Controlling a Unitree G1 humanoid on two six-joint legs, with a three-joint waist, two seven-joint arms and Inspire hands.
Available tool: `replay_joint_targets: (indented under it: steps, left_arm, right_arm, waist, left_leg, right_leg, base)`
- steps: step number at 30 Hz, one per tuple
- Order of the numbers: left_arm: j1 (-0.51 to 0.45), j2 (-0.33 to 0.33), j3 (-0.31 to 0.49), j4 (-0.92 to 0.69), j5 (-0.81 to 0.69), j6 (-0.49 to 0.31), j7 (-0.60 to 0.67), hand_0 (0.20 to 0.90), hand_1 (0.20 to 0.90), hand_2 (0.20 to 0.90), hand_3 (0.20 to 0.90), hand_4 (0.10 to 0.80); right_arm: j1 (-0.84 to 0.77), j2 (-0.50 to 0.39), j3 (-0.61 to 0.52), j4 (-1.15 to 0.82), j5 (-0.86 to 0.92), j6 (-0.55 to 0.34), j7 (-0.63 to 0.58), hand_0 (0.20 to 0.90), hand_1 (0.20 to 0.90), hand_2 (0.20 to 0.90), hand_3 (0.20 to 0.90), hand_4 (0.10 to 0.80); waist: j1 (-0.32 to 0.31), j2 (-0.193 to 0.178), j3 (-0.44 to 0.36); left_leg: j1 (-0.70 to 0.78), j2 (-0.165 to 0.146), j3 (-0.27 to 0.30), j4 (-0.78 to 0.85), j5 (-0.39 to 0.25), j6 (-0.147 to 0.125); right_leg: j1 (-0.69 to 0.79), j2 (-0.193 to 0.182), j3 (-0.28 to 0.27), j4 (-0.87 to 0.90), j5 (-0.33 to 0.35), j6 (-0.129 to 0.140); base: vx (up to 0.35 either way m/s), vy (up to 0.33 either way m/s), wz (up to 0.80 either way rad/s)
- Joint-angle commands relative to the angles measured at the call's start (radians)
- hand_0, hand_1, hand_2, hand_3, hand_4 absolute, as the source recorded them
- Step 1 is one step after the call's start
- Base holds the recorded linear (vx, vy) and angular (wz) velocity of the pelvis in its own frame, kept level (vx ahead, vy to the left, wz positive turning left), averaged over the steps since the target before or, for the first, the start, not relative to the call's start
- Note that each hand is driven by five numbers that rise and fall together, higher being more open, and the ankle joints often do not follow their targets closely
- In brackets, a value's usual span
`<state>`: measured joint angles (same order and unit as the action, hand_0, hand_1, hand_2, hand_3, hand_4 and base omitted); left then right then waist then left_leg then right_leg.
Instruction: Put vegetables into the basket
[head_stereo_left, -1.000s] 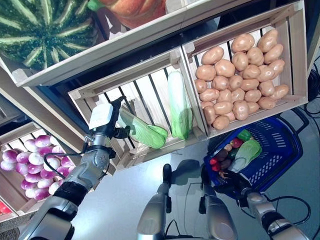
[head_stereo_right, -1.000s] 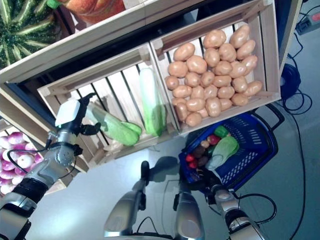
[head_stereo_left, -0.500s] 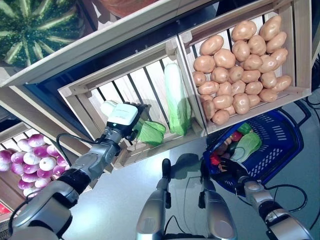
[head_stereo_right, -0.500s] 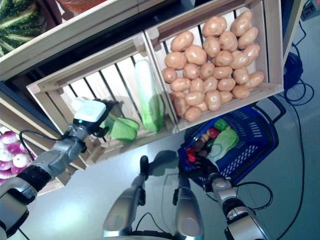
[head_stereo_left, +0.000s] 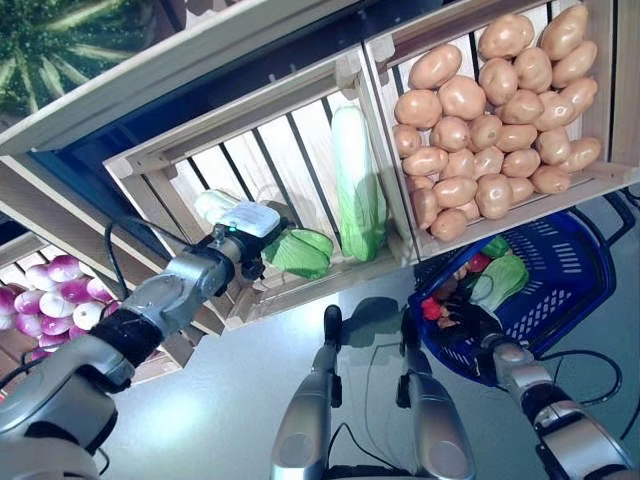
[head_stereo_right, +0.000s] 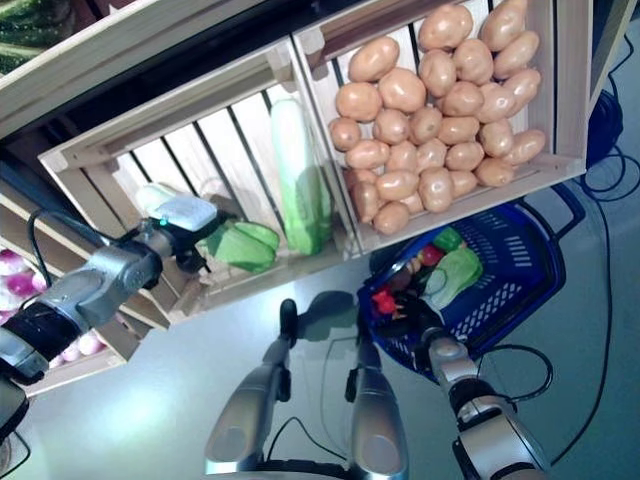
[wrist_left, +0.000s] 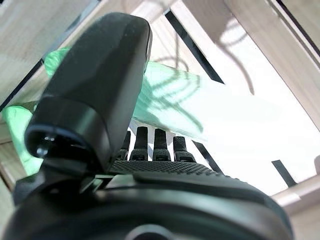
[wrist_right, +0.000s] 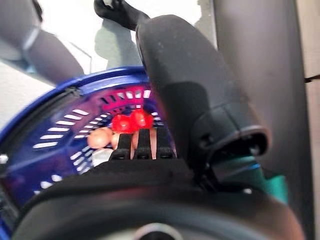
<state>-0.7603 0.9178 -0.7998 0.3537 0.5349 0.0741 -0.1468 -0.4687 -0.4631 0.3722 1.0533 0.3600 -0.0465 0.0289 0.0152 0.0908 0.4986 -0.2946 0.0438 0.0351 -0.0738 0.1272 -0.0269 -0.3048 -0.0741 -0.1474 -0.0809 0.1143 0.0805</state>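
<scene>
My left hand (head_stereo_left: 243, 232) reaches into the slatted wooden crate (head_stereo_left: 150, 165) and lies over a short cabbage (head_stereo_left: 300, 250) with a pale stem end and green leaves. In the left wrist view the thumb (wrist_left: 95, 75) is over the cabbage (wrist_left: 200, 105), with the fingers open beside it. A longer cabbage (head_stereo_left: 355, 180) lies beside it in the same crate. My right hand (head_stereo_left: 470, 325) is open at the rim of the blue basket (head_stereo_left: 570, 300) low at the right. The basket holds a cabbage (head_stereo_left: 500, 280), red vegetables (wrist_right: 131, 121) and a green pepper (head_stereo_left: 492, 246).
A crate of potatoes (head_stereo_left: 490, 110) stands to the right of the cabbage crate, just above the basket. Purple-and-white turnips (head_stereo_left: 60, 300) fill a lower crate on the left. A striped green squash (head_stereo_left: 60, 40) sits on the shelf above.
My left hand has moved from beside the short cabbage onto it and is still open. The camera has shifted. The right hand is still at the basket.
</scene>
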Motion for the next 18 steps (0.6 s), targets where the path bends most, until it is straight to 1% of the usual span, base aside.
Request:
replay_joint_targets:
  steps: [1,3,5,6,13,16,18]
  left_arm:
    - [-0.032,0.086,0.025,-0.049,-0.018,0.021,-0.03,0.9,0.9,0.9,0.9,0.8]
    - [-0.042,0.089,0.028,-0.055,-0.005,0.015,-0.023,0.9,0.9,0.9,0.9,0.8]
    - [-0.052,0.09,0.028,-0.064,0.024,0.026,0.002,0.9,0.9,0.9,0.9,0.8]
    - [-0.059,0.089,0.027,-0.062,0.063,0.023,0.035,0.9,0.9,0.9,0.9,0.8]
    - [-0.105,0.056,-0.01,0.014,0.164,0.02,0.201,0.9,0.9,0.9,0.9,0.8]
    - [-0.113,0.023,-0.027,0.081,0.191,0.048,0.32,0.9,0.9,0.9,0.9,0.8]
    - [-0.103,-0.007,-0.021,0.126,0.214,0.082,0.41,0.9,0.9,0.9,0.9,0.8]
  right_arm:
    - [0.011,-0.039,0.016,-0.01,0.007,-0.004,0.017,0.9,0.9,0.9,0.9,0.8]
    - [0.006,-0.04,0.015,0.003,0.01,-0.007,0.019,0.9,0.9,0.9,0.9,0.8]
    - [0.002,-0.038,0.013,0.01,0.012,-0.007,0.023,0.9,0.9,0.9,0.9,0.8]
    - [0.0,-0.036,0.013,0.014,0.01,-0.011,0.026,0.9,0.9,0.9,0.9,0.8]
    - [-0.018,-0.017,0.025,0.015,0.029,-0.017,0.01,0.9,0.9,0.9,0.9,0.8]
    - [-0.044,-0.01,0.036,0.012,0.048,-0.01,-0.011,0.9,0.9,0.9,0.9,0.8]
    - [-0.058,-0.006,0.037,0.01,0.054,-0.01,-0.016,0.9,0.9,0.9,0.9,0.8]
  waist:
    - [-0.011,-0.006,0.01]
    - [-0.007,-0.006,0.012]
    - [-0.004,-0.007,0.014]
    - [-0.003,-0.008,0.015]
    - [-0.006,-0.023,0.021]
    - [-0.006,-0.034,0.021]
    - [-0.006,-0.04,0.021]
  left_leg:
    - [-0.096,-0.023,-0.012,0.057,-0.004,-0.037]
    - [-0.103,-0.023,-0.014,0.059,-0.002,-0.038]
    - [-0.113,-0.023,-0.017,0.064,-0.001,-0.037]
    - [-0.117,-0.024,-0.018,0.065,0.0,-0.038]
    - [-0.16,-0.023,-0.021,0.085,0.002,-0.037]
    - [-0.193,-0.023,-0.02,0.092,0.007,-0.037]
    - [-0.21,-0.022,-0.022,0.095,0.01,-0.039]
  right_leg:
    - [-0.074,-0.053,-0.005,0.154,-0.026,0.018]
    - [-0.077,-0.054,-0.009,0.155,-0.025,0.018]
    - [-0.084,-0.055,-0.01,0.16,-0.025,0.018]
    - [-0.088,-0.054,-0.01,0.161,-0.025,0.018]
    - [-0.13,-0.049,-0.011,0.18,-0.025,0.017]
    - [-0.162,-0.047,-0.013,0.188,-0.021,0.018]
    - [-0.18,-0.045,-0.011,0.193,-0.019,0.019]
  base:
    - [0.0,0.0,0.0]
    - [0.0,0.0,0.0]
    - [0.0,0.0,0.0]
    - [-0.002,-0.033,0.02]
    - [-0.005,-0.041,0.02]
    - [-0.016,-0.055,0.0]
    - [-0.005,-0.017,0.0]
